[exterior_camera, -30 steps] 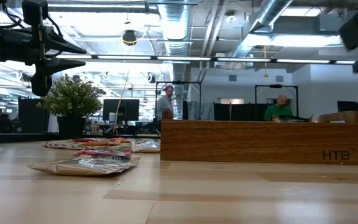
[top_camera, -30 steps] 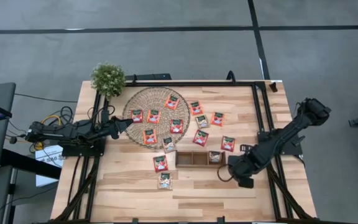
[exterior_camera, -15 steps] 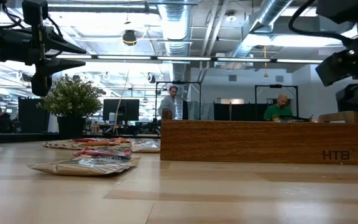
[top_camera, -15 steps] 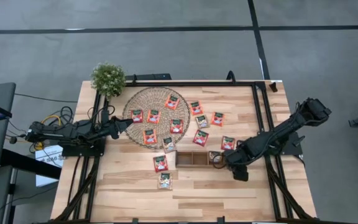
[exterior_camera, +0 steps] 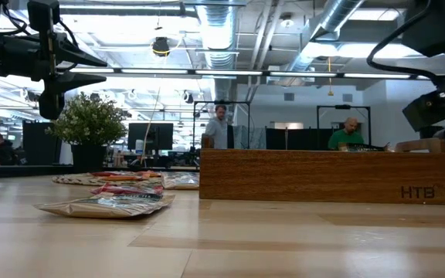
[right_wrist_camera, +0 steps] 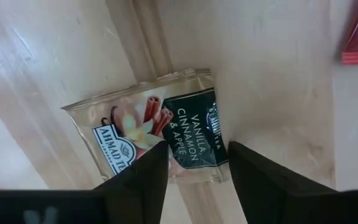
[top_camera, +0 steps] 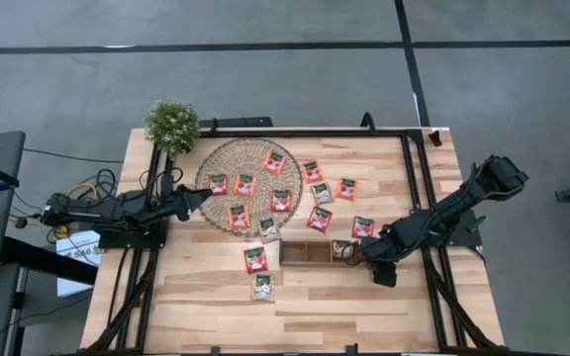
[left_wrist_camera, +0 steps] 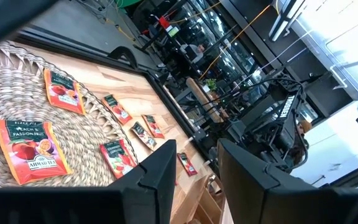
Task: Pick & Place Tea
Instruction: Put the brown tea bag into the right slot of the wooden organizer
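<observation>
Right gripper: jaws parted, poised directly over a pale sachet to the right of the wooden tray; nothing is held between the fingers.
Sachet under the right gripper: clear-edged packet lying flat on the bare table, printed "AHMAD TEA" and "VANILLA, CINNAMON & APPLE" beside a picture of cinnamon sticks.
Tray: brown, three-part, near the middle of the table; from table level its front wall carries the letters "HTB".
Left gripper: held above the left rim of the round woven mat, jaws standing apart and empty.
Sachets on the mat: red and orange packets, the closest reading "PEACH & PASSION FRUIT" and "AHMAD TEA".
Other tea sachets: more red and orange ones scattered on the bare wood right of the mat; a red one and a pale one lie near the table's front, left of the tray.
Potted plant: far left corner of the table.
Background: two people among desks and monitors in the room beyond.
</observation>
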Available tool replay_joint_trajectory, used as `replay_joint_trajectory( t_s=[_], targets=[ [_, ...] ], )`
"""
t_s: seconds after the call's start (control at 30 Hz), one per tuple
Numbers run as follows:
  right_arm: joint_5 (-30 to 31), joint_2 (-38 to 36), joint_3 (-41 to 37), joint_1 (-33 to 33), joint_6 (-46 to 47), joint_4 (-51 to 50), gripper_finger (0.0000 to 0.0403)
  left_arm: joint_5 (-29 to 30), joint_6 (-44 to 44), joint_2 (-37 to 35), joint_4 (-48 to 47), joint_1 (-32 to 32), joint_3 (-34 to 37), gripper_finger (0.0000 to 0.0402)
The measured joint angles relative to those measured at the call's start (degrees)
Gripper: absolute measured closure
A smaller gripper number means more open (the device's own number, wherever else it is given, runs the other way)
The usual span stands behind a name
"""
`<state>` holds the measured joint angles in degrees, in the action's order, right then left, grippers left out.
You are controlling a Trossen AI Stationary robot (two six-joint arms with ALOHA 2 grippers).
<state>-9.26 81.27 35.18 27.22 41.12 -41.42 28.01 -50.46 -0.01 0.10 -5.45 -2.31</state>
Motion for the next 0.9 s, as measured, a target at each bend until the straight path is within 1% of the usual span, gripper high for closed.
replay_joint_trajectory(
  t_s=[0.1,0.43,0.57,0.63,0.77,0.9],
  targets=[
    [-0.20,0.03,-0.02,0.00,-0.01,-0.08,0.0268,0.02,0.02,0.00,0.00,0.00,-0.02,0.0291],
    [-0.31,0.08,-0.07,-0.07,1.20,-0.97,0.0355,0.00,0.02,0.00,0.00,0.02,0.00,0.0291],
    [-2.20,0.16,0.70,0.16,2.90,-2.46,0.0391,0.01,0.02,0.00,0.00,0.01,0.00,0.0291],
    [-2.24,0.16,1.65,0.66,3.30,-3.17,0.0399,0.00,0.02,0.00,0.00,0.00,0.00,0.0291],
    [-0.21,0.16,4.88,2.66,6.13,-6.52,0.0398,0.01,0.01,0.00,0.00,0.02,0.00,0.0291],
    [3.58,0.14,10.20,6.04,9.44,-11.53,0.0400,0.02,0.02,0.00,0.02,0.02,0.00,0.0291]
  ],
)
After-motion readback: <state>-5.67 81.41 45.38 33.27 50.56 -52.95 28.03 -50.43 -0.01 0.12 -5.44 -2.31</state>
